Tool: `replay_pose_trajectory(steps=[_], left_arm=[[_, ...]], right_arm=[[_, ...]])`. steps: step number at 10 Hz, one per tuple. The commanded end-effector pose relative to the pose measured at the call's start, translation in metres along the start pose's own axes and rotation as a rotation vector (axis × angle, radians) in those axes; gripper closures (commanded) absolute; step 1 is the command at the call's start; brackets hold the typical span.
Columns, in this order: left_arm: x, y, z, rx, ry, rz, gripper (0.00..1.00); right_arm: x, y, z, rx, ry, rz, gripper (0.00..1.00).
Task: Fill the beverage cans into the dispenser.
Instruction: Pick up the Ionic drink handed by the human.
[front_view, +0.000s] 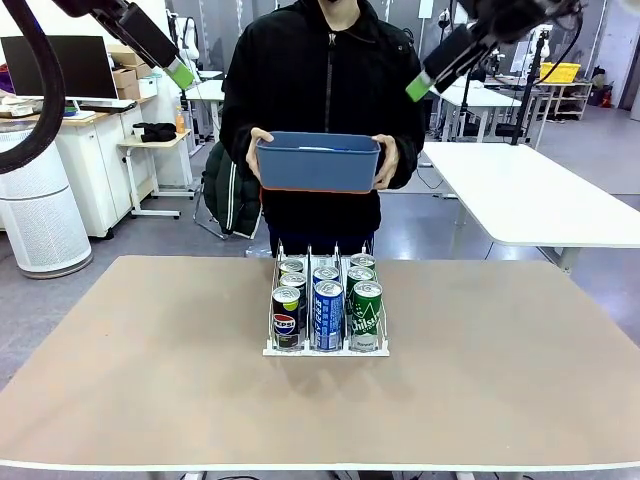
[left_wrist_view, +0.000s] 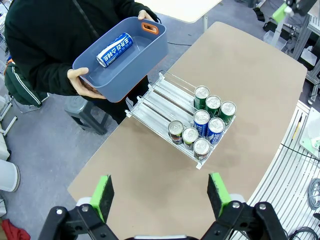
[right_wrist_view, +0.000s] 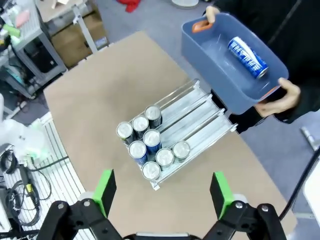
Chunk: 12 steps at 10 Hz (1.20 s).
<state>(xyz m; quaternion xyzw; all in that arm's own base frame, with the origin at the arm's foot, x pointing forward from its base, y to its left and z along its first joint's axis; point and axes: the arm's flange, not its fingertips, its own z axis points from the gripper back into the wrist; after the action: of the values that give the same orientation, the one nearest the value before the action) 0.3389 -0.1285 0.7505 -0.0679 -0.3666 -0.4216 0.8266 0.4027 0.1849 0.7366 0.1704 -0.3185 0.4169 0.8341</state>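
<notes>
The white dispenser (front_view: 271, 348) stands mid-table with several beverage cans at its near end: a black Pepsi can (front_view: 286, 318), a blue one (front_view: 328, 315) and a green one (front_view: 366, 315) lead the three lanes. From above, the cans (left_wrist_view: 202, 125) (right_wrist_view: 150, 142) bunch at one end of the dispenser (left_wrist_view: 165, 100) (right_wrist_view: 200, 115), and the lanes behind them are bare. A person holds a blue tub (front_view: 318, 165) (left_wrist_view: 145, 50) (right_wrist_view: 215, 65) with one blue can (left_wrist_view: 114, 49) (right_wrist_view: 247, 56) lying in it. My left gripper (front_view: 180, 72) (left_wrist_view: 160, 195) and right gripper (front_view: 420, 85) (right_wrist_view: 162, 192) hang open high above the table.
The tan table (front_view: 120, 380) carries just the dispenser. Behind the person stand a white table (front_view: 530, 190) on the right and a desk (front_view: 90, 150) with a white cylindrical unit (front_view: 40, 210) on the left.
</notes>
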Motion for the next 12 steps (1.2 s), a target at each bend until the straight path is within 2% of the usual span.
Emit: replay_pose_trajectory(steps=[1,5,8,9,12], left_arm=[[-0.001,0.000,0.000,-0.001,-0.002,0.006,0.00],[-0.001,0.000,0.000,-0.001,-0.002,0.006,0.00],[-0.001,0.000,0.000,-0.001,-0.002,0.006,0.00],[-0.001,0.000,0.000,-0.001,-0.002,0.006,0.00],[-0.001,0.000,0.000,-0.001,-0.002,0.006,0.00]], right_arm=[[0.013,-0.002,0.019,-0.019,-0.010,-0.037,0.00],[0.025,0.000,0.050,-0.097,-0.030,-0.054,0.00],[0.019,0.011,0.042,-0.118,0.014,-0.049,0.00],[0.025,-0.001,0.052,-0.099,-0.052,-0.044,0.00],[0.025,-0.001,0.052,-0.099,-0.052,-0.044,0.00]])
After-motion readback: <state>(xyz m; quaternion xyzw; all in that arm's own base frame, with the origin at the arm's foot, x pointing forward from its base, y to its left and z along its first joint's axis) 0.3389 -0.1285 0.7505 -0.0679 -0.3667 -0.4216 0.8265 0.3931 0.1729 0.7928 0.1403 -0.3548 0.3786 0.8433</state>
